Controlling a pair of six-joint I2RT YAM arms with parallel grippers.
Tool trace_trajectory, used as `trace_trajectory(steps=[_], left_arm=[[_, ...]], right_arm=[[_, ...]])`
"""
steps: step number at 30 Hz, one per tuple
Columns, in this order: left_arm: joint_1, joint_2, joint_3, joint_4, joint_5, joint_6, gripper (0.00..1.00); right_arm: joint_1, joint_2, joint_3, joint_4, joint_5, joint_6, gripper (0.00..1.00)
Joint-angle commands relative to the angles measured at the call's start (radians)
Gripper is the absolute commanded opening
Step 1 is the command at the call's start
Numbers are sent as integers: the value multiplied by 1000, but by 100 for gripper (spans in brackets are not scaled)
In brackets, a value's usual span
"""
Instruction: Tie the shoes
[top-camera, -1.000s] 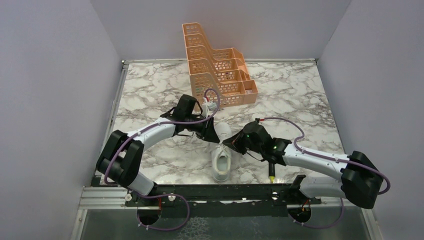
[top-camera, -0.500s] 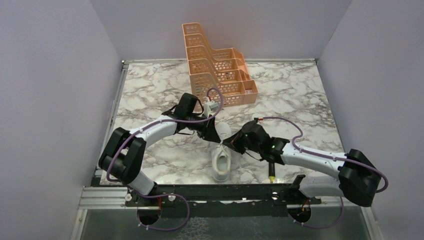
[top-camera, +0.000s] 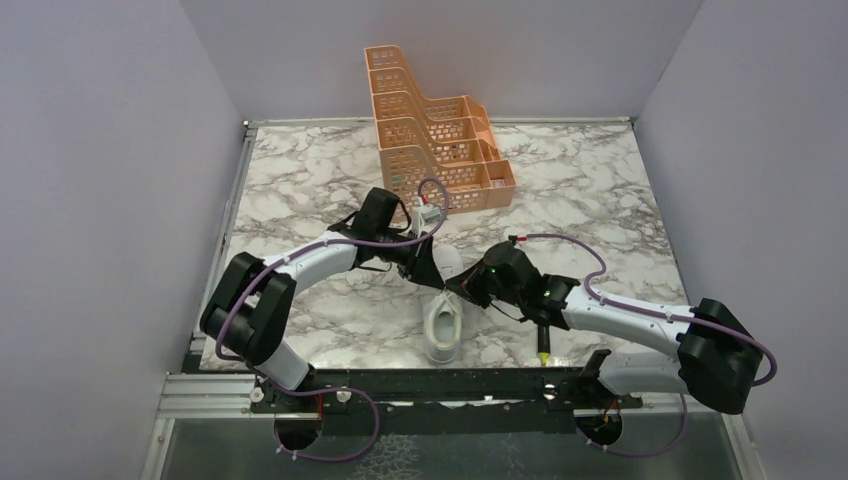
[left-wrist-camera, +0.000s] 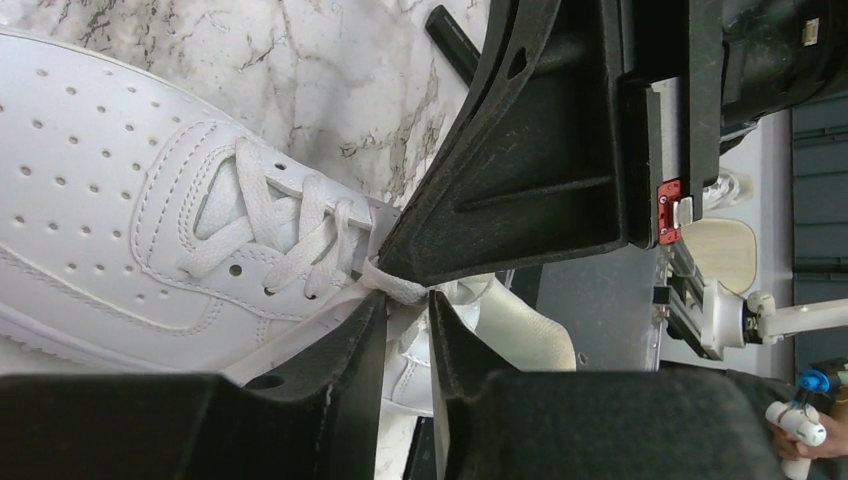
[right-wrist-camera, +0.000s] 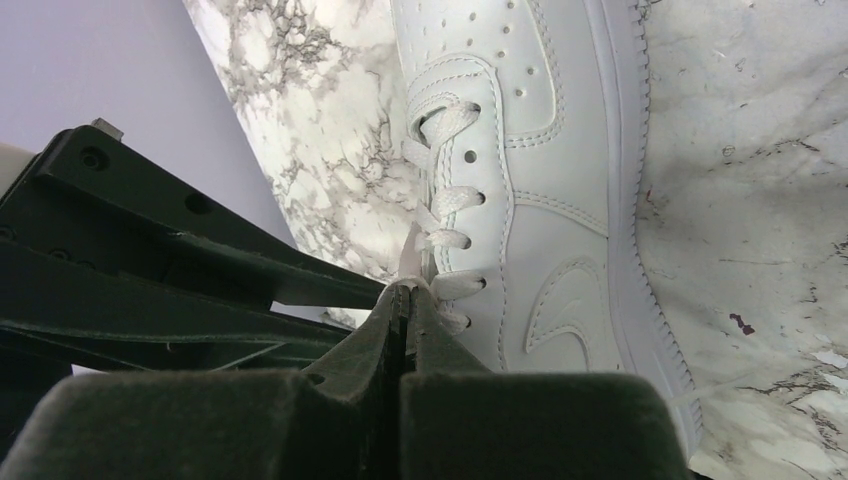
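A white sneaker (top-camera: 443, 325) lies on the marble table between the two arms. It also shows in the left wrist view (left-wrist-camera: 120, 200) and the right wrist view (right-wrist-camera: 560, 200). My right gripper (top-camera: 458, 290) is shut on a white lace (right-wrist-camera: 412, 262) beside the upper eyelets, its tips (right-wrist-camera: 408, 288) pinched together. My left gripper (top-camera: 428, 268) meets it from the other side. Its jaws (left-wrist-camera: 407, 295) stand a narrow gap apart, with a stretch of lace (left-wrist-camera: 392, 284) lying across their tips. The right gripper's black body (left-wrist-camera: 520, 180) fills the space just above them.
An orange tiered rack (top-camera: 440, 150) stands at the back of the table, just behind the left wrist. Grey walls close in the left, right and back sides. The table's front rail (top-camera: 440, 385) runs below the shoe's near end.
The left gripper has edged a little to the right, closer to the right gripper over the shoe. The right arm and the shoe have barely moved.
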Motion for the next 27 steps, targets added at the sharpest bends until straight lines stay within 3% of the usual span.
trace_trajectory(steps=[1,4,8,13,17,27], left_arm=[[-8,9,-8,17,26,5,21],[-8,-12,-14,9,15,4,22],[-6,-53,-25,6,-5,-15,34],[9,-100,-25,2,-61,-61,40],[8,-87,-24,36,-49,-102,40],[7,-26,8,19,-59,-93,27]], right_arm=[[4,-11,0,-10,36,6,1],[3,-15,-2,-13,41,2,1],[4,-15,30,-71,22,-52,1],[4,-21,122,-172,-22,-295,1],[4,-58,123,-178,-40,-454,1],[4,-83,98,-149,-83,-543,1]])
